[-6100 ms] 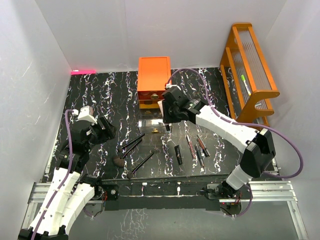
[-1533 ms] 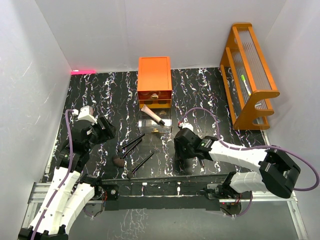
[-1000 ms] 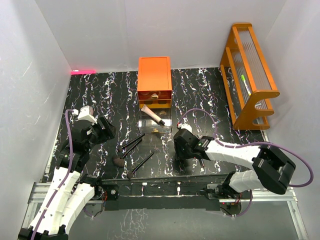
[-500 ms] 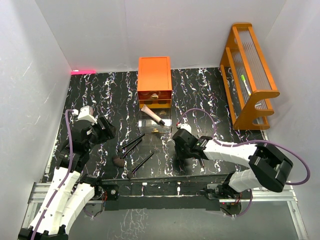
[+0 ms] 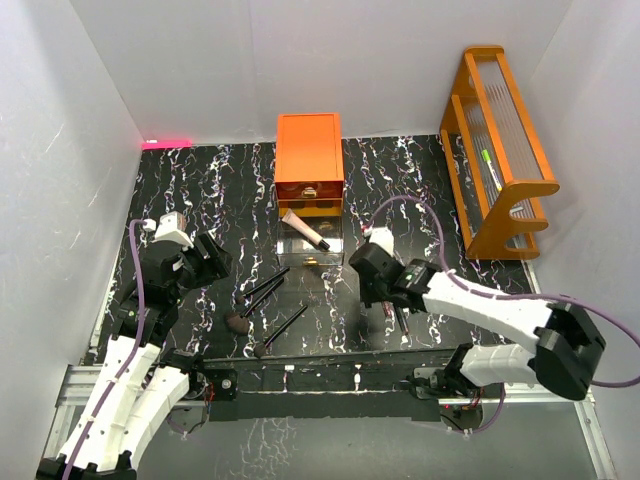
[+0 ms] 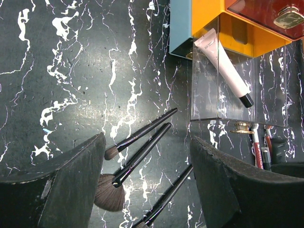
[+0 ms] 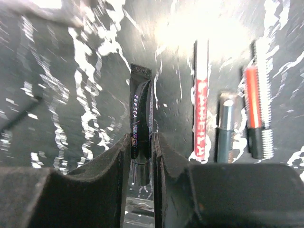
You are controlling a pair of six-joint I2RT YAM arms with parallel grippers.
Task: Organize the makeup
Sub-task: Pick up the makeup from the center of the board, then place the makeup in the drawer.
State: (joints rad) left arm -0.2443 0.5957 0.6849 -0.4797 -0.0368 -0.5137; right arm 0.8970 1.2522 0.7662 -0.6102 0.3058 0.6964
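My right gripper (image 5: 372, 278) (image 7: 141, 142) is shut on a dark tube (image 7: 141, 114) marked ZEESEA, held end-on between the pads above the black marble table (image 5: 200, 190). Below it lie a red-lettered pink tube (image 7: 201, 109), a grey tube (image 7: 225, 128) and a red one (image 7: 254, 107). Three long black brushes (image 5: 265, 283) (image 6: 142, 154) lie left of centre, one with a brown fan head (image 6: 109, 197). My left gripper (image 5: 205, 258) (image 6: 147, 142) hangs open above them, touching nothing. A pale pink tube (image 5: 305, 230) (image 6: 223, 71) lies in the pulled-out clear drawer (image 6: 204, 102).
The orange drawer chest (image 5: 308, 160) stands at the back centre with its clear drawer out toward me. An orange wooden rack (image 5: 500, 140) stands along the right wall. White walls close in the table on three sides.
My right gripper has closed on the dark tube and moved slightly back and to the right with it. The left arm has not moved.
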